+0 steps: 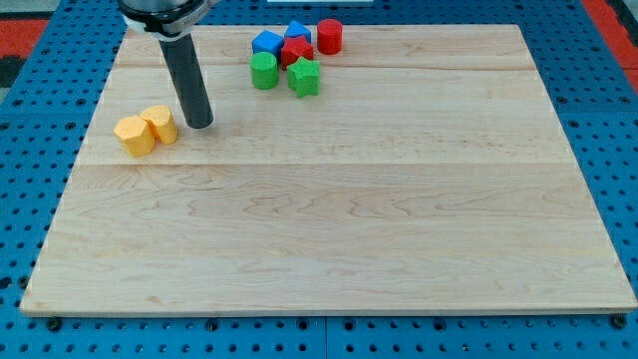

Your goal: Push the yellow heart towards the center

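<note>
My tip [200, 125] rests on the counter [329, 229] in its far left part, just right of two yellow blocks. There is no claw on this arm, only the straight dark rod, so nothing is gripped or held; the rod rises from the tip toward the top of the view, leaning slightly left.

The two yellow blocks sit side by side and touching. The yellow heart [159, 123] is the one closer to my tip, with a narrow gap between them that I cannot tell is fully closed or not. The other yellow block [135, 135] lies left of the heart and a little nearer; its shape is hard to make out.

Well apart, at the far edge near the middle, a cluster of six blocks stands close together: a blue block [267, 43], a second blue block [297, 32] behind it, a red cylinder [330, 36] on the right, a red block [296, 52] in the middle, a green cylinder [264, 71] and a green star [304, 77] on the near side.
</note>
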You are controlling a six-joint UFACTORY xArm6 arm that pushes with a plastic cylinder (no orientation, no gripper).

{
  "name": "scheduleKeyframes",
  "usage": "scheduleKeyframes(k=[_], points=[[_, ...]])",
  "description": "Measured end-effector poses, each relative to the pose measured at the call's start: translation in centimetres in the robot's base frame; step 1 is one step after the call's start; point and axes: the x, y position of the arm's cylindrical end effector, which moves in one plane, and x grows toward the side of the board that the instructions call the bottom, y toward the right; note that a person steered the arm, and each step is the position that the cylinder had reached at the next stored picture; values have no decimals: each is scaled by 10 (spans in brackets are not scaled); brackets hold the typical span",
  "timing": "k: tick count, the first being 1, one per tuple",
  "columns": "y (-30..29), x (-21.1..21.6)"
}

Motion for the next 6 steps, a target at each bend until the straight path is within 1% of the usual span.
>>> scheduleKeyframes(k=[1,2,4,5,6], points=[[8,-1],[8,-21],[5,-46],[-31,-42],[-33,-44]])
